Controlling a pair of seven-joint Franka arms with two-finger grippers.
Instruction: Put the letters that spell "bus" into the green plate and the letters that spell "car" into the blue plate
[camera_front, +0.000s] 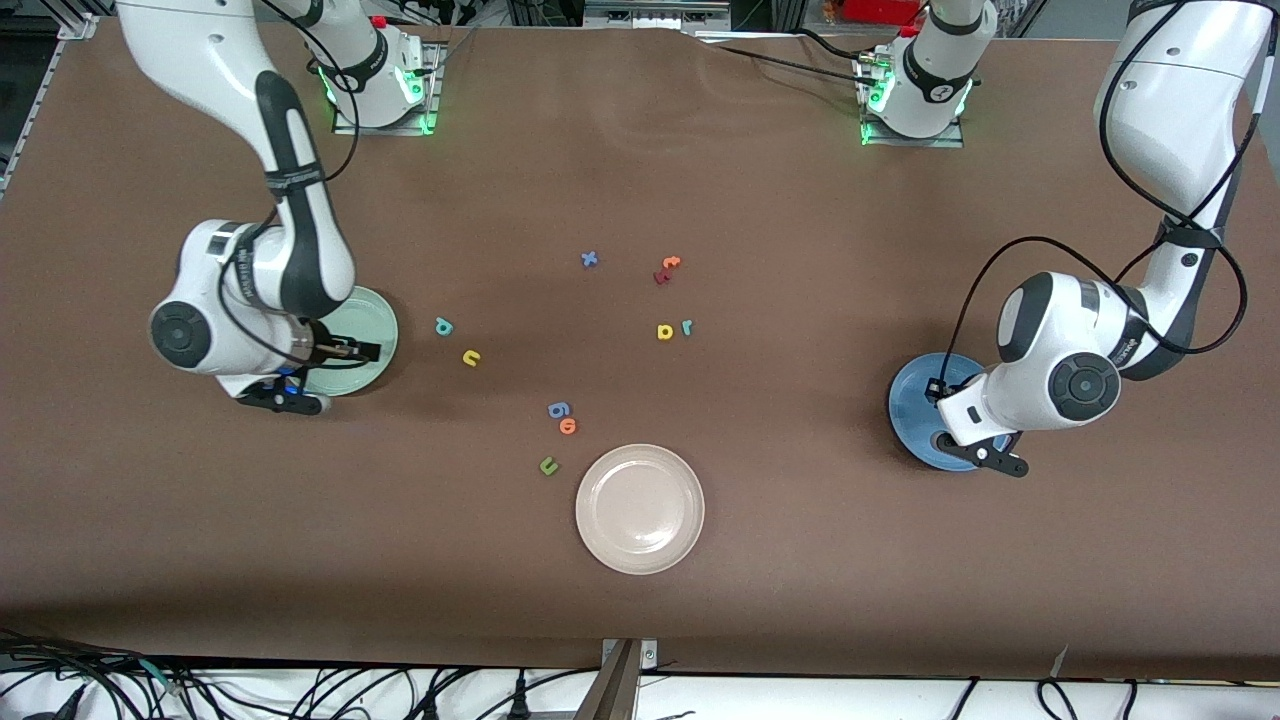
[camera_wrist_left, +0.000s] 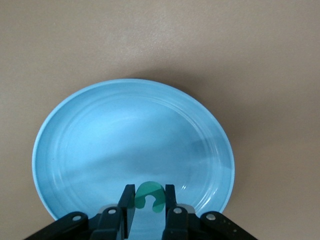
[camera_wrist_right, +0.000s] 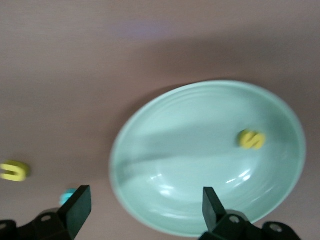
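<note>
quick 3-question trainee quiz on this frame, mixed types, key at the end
1. True or false: the yellow "s" already lies in the green plate.
2. What does the left gripper hold over the blue plate?
A. a teal "c"
B. an orange "o"
C. nothing
3. Fill in: the right gripper, over the green plate, has its jaws ____.

Key: 1 true; 2 A; 3 open.
</note>
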